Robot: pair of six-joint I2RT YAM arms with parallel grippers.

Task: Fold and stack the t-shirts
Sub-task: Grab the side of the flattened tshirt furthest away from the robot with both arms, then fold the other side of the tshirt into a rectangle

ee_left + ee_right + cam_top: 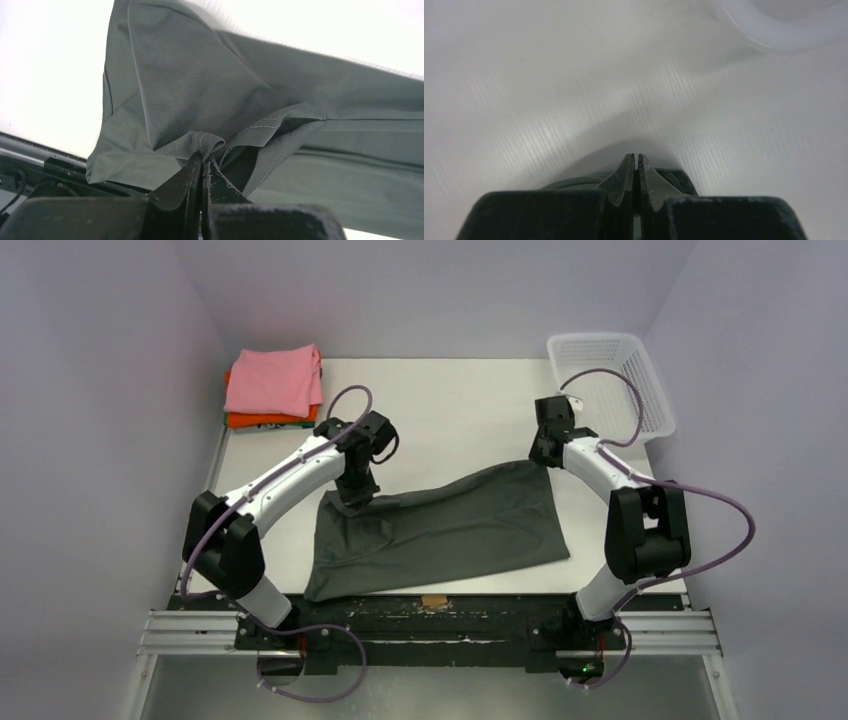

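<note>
Left gripper (202, 157): fingers clenched on a puckered hem fold of the charcoal-grey t-shirt (200, 90), the cloth bunching at the fingertips and draping away from them. Charcoal-grey t-shirt: lying spread and creased on the near half of the white table (450, 410), between the two arms, with its far-left corner drawn up into the left gripper and its far-right corner reaching to the right gripper (635, 156). Right gripper: fingers pressed together just above the table surface at that far-right corner. A sliver of dark cloth shows beneath them, but whether any is caught between them cannot be told. Pink t-shirt (272, 380): folded to a rectangle, resting on top of the orange t-shirt (265, 420), also folded. The stack sits at the table's far-left corner, well apart from the grey shirt. White mesh basket (600, 340): at the far-right corner, just behind the right gripper.
</note>
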